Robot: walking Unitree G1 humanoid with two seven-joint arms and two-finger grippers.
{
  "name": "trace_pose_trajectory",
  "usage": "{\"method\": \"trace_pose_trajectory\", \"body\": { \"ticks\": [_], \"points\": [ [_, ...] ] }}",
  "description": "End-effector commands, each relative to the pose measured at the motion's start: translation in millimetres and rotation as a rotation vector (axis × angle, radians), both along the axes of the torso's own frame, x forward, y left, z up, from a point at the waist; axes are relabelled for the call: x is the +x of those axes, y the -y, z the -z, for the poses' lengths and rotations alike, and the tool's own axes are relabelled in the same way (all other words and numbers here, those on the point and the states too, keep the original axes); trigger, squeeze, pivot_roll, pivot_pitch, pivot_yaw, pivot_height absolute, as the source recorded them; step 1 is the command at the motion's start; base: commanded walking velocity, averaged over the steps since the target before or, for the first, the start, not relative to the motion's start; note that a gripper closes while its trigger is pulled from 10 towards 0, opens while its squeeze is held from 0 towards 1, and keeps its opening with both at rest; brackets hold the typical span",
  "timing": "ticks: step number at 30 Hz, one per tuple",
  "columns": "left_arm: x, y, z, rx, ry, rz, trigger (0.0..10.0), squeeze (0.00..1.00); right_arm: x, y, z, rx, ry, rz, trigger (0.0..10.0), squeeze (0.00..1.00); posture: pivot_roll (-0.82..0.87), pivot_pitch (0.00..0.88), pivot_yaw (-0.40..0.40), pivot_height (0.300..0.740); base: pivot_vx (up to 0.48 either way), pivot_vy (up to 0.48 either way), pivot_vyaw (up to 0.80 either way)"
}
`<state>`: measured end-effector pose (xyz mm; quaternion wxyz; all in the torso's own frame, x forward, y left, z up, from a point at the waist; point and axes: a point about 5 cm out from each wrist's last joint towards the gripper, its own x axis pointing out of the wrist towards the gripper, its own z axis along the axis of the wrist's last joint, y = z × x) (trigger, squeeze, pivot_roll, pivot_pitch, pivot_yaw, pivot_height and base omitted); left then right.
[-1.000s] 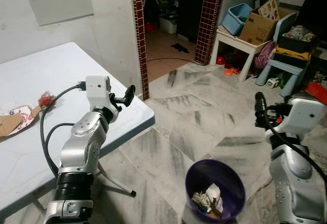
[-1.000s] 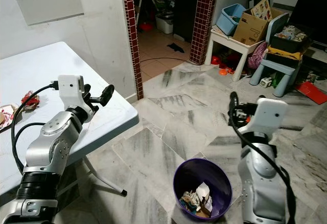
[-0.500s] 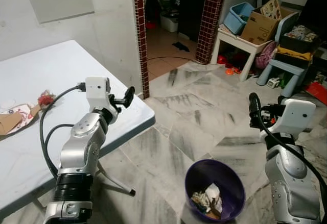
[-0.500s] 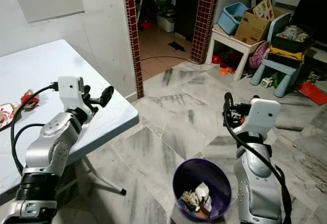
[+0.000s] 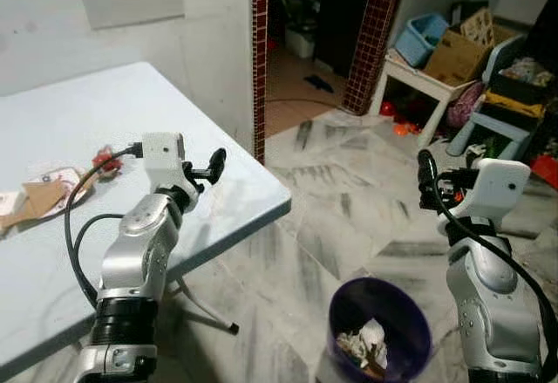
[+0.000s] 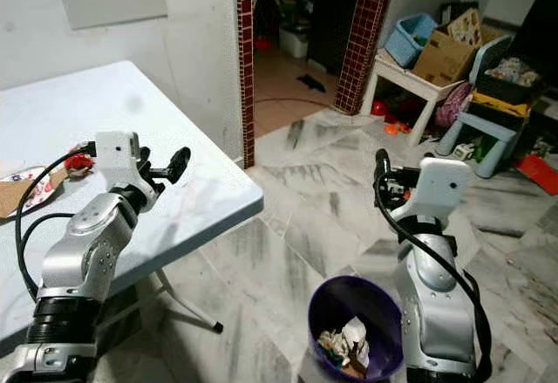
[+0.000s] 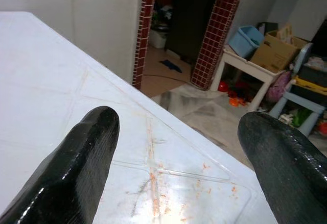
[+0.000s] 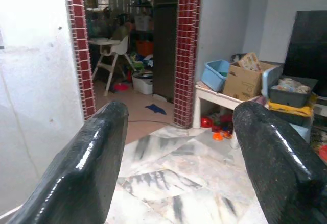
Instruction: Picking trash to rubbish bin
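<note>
While both arms hang raised and empty, the robot stands between a white table [image 5: 227, 182] and a purple rubbish bin [image 5: 340, 313] on the marble floor [image 5: 349, 182], with the job part done as far as can be judged. Crumpled paper and wrappers [image 5: 368, 346] already lie in the bottom of the bin, at about 5 o'clock in the head view and just beside the base of the right arm. More trash waits on the table at 9 o'clock: a flattened brown cardboard piece [image 5: 39, 198] on a printed wrapper and a small red scrap [image 5: 106, 158] next to it, both well apart from the bin. The left gripper [image 5: 212, 167] hovers over the table's near corner, its black fingers [image 7: 82, 163] spread wide with only the stained tabletop between them, pointing away from the scraps. The right gripper [image 5: 426, 178] is lifted over open floor at 3 o'clock, likewise spread and holding nothing, facing a brick-red tiled doorway [image 8: 186, 50]. A low white side table [image 5: 418, 73] stacked with a blue tub [image 5: 427, 34] and a cardboard box [image 5: 466, 47] stands in the far corner at 1 o'clock. What remains, on this evidence, is to turn back to the table, pinch the cardboard and the red scrap, and carry them across to the bin; the flat cardboard may prove awkward to lift off the smooth top.
</note>
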<state>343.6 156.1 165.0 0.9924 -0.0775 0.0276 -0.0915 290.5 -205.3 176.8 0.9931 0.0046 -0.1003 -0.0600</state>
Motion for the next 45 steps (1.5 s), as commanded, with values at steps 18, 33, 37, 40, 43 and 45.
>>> {"method": "trace_pose_trajectory", "body": {
  "ticks": [18,33,37,40,43,45],
  "points": [
    [3.3,17.4,-3.1,0.01,0.008,0.036,10.0,0.0,-0.4,8.4,-0.1,-0.027,-0.012,0.011,10.0,0.0,-0.08,0.0,-0.011,0.74,0.0,0.239,0.27],
    [4.3,17.7,-2.5,0.024,0.014,0.039,10.0,0.0,0.0,6.7,2.8,-0.023,-0.021,-0.005,10.0,0.0,-0.08,0.0,-0.011,0.74,0.0,0.0,0.8],
    [4.4,18.0,-2.8,0.021,0.014,0.038,10.0,0.0,0.2,6.3,3.0,-0.021,-0.022,-0.01,10.0,0.0,-0.08,0.0,-0.012,0.74,0.0,0.0,0.8],
    [4.8,18.5,-2.7,0.022,0.007,0.037,10.0,0.0,1.0,6.0,2.8,-0.019,-0.025,-0.017,10.0,0.0,-0.07,0.0,-0.015,0.74,0.0,0.0,0.8],
    [4.9,18.5,-2.3,0.031,0.002,0.033,10.0,0.0,1.2,6.0,2.9,-0.018,-0.026,-0.019,10.0,0.0,-0.07,0.0,-0.017,0.74,0.0,0.0,0.8],
    [5.1,19.3,-1.4,0.055,-0.003,0.033,10.0,0.0,1.8,6.0,3.0,-0.018,-0.03,-0.025,10.0,0.0,-0.07,0.0,-0.023,0.74,0.0,0.0,0.8]
  ]
}}
